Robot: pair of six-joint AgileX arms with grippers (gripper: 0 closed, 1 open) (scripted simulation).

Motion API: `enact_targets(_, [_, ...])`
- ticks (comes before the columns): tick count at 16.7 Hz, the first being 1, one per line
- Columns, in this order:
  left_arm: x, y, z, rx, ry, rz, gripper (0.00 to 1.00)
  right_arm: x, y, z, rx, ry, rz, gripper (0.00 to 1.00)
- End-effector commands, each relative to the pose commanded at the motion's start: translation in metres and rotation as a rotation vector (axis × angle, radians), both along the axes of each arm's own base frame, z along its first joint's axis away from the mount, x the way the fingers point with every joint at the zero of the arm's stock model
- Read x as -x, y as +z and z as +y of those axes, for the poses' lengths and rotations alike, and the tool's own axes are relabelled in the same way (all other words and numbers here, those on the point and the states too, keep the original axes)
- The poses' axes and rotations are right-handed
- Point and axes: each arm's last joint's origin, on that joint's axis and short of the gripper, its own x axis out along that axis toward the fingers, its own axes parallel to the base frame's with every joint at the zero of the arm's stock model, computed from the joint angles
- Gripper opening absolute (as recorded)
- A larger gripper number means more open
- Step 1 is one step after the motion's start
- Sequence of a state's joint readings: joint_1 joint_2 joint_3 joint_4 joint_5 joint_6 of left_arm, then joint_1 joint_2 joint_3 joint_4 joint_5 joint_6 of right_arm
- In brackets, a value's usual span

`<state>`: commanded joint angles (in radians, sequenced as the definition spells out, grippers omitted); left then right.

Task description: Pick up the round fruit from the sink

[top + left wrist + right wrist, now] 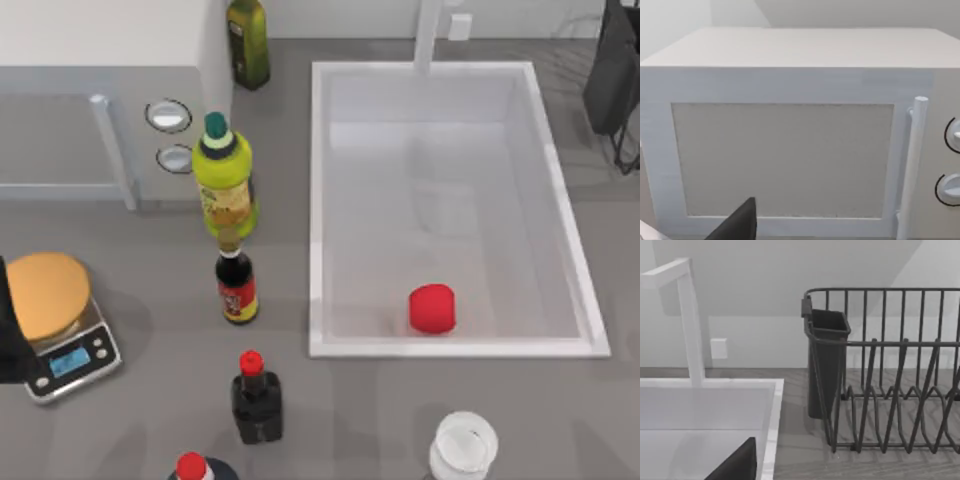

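One round fruit [432, 308] sits alone on the pale floor of the sink [318, 200], bright red, tucked toward the near wall and a little left of the basin's middle, touching nothing but the basin floor, so you have open space around it and only that near rim to mind on the way down. Neither arm has gone for it yet. Your right wrist camera looks past the sink's corner [771, 430] and white faucet [690, 320] toward a dark dish rack [890, 380] with its cutlery cup, which suggests the right arm is parked on the sink's right side, the natural one for this reach; only a dark finger tip [737, 465] of the right gripper peeks in, so you cannot tell whether the claw is spread or pressed together. Same story on the left: a dark tip [737, 222] in front of the white microwave [790, 150], parked, state not readable. The bottles, namely the green-capped one [225, 180], the soy sauce bottle [237, 285] and the red-capped dark one [256, 398], stand left of the sink, clear of the likely path, with the kitchen scale [60, 330] farther left.
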<state>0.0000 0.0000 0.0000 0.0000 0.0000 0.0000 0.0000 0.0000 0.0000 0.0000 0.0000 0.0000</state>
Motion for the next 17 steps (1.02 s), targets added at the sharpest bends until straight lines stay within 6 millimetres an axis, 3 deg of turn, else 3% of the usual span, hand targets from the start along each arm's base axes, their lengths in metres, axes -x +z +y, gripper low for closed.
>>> enact_targets(4, [0.000, 0.000, 0.000, 0.000, 0.000, 0.000, 1.00, -0.001, 0.012, 0.002, -0.018, 0.018, 0.041, 1.00])
enact_targets(9, [0.000, 0.000, 0.000, 0.000, 0.000, 0.000, 1.00, -0.017, 0.059, 0.013, -0.088, 0.085, 0.264, 1.00])
enact_targets(14, [0.000, 0.000, 0.000, 0.000, 0.000, 0.000, 1.00, -0.078, 0.105, 0.042, -0.145, 0.140, 0.639, 1.00])
enact_targets(17, [0.000, 0.000, 0.000, 0.000, 0.000, 0.000, 1.00, -0.131, 0.112, 0.074, -0.151, 0.143, 0.889, 1.00])
